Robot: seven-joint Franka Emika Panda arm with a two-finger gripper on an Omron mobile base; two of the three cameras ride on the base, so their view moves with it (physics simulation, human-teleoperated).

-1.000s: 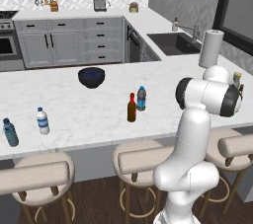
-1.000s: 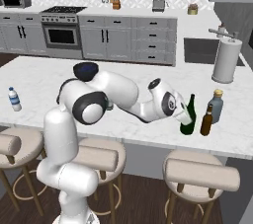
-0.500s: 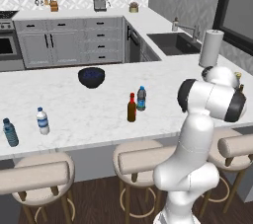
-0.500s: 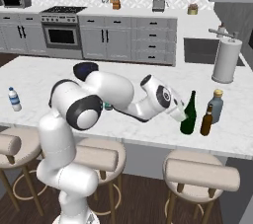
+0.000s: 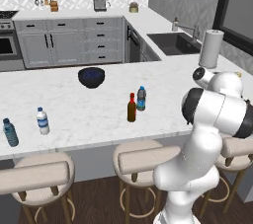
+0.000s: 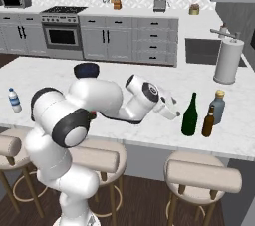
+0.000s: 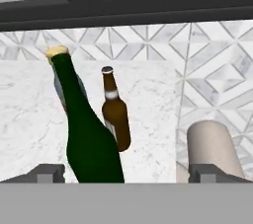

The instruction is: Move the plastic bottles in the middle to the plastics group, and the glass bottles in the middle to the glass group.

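A tall dark green glass wine bottle (image 6: 189,117) is seen standing upright on the white marble island counter (image 6: 45,78), just beside the grey-blue bottle with a tan cap (image 6: 217,106) and the small amber-brown bottle (image 6: 208,123) of the glass group. The robot's two-finger gripper (image 6: 173,110) is held just to one side of it, jaws spread wide and nothing between them; in the hand view the green bottle (image 7: 88,134) is framed between the two dark fingertips (image 7: 48,172).

Judged from this, the wine bottle is placed and the step in hand is a clean retreat. The hand is best drawn straight back along its own axis, fingers kept wide, so the tall, top-heavy bottle is not clipped and knocked into its neighbours.

Left in the middle of the counter are the shorter brown bottle with a red cap (image 5: 131,108) and the small clear plastic water bottle with a blue cap (image 5: 141,98), close together and near a dark blue bowl (image 5: 91,77). The plastics group (image 5: 24,126) is stood at the counter's far end.
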